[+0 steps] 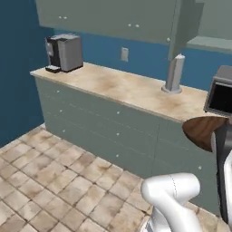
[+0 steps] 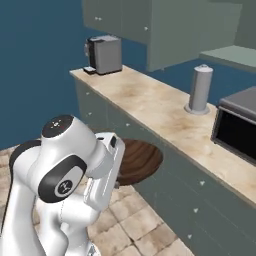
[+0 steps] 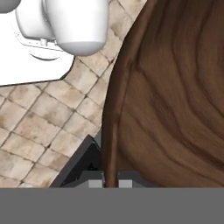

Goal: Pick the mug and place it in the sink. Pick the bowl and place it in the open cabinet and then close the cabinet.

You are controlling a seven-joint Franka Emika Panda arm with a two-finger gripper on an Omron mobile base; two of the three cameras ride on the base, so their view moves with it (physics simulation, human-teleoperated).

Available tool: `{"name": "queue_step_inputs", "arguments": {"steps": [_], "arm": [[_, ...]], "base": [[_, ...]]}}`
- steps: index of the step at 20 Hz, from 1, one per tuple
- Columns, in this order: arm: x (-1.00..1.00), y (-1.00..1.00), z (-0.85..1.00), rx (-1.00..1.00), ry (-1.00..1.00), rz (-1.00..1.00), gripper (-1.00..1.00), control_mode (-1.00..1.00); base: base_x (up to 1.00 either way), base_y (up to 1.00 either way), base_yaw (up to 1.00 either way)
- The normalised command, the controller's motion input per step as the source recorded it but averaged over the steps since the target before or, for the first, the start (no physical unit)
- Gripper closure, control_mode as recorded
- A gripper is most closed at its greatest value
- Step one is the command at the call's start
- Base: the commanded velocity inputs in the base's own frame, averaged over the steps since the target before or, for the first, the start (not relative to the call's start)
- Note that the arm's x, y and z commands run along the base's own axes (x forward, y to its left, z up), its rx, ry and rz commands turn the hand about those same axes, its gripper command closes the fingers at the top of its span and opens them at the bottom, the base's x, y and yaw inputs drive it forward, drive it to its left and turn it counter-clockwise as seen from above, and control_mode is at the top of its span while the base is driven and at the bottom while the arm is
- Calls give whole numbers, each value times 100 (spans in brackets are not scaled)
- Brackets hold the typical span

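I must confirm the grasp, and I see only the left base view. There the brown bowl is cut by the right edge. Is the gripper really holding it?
Observer: Yes. In the hand view the gripper is shut on the bowl, pinching its rim.
Operator: Is the bowl resting on the counter?
Observer: No. The right base view shows it in the air in front of the counter, above the tiled floor.

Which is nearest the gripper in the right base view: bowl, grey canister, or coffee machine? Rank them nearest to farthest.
1. bowl: held in the gripper, its rim between the fingertips, above the floor.
2. grey canister: on the counter beside the microwave.
3. coffee machine: at the counter's far end.
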Motion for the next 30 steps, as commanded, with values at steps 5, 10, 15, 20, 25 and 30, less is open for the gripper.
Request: {"name": "queue_step_inputs", "arguments": {"steps": [5,10,15,20,25,30], "arm": [[0,0,0,0,0,0,100,100],[0,0,0,0,0,0,100,100],[0,0,0,0,0,0,100,100],[0,0,0,0,0,0,100,100],[0,0,0,0,0,0,100,100],[0,0,0,0,0,0,100,100]], "base": [[50,0,-63],[53,26,-68],[46,65,-59],[42,67,-21],[48,-16,4],[49,-50,14]]}}
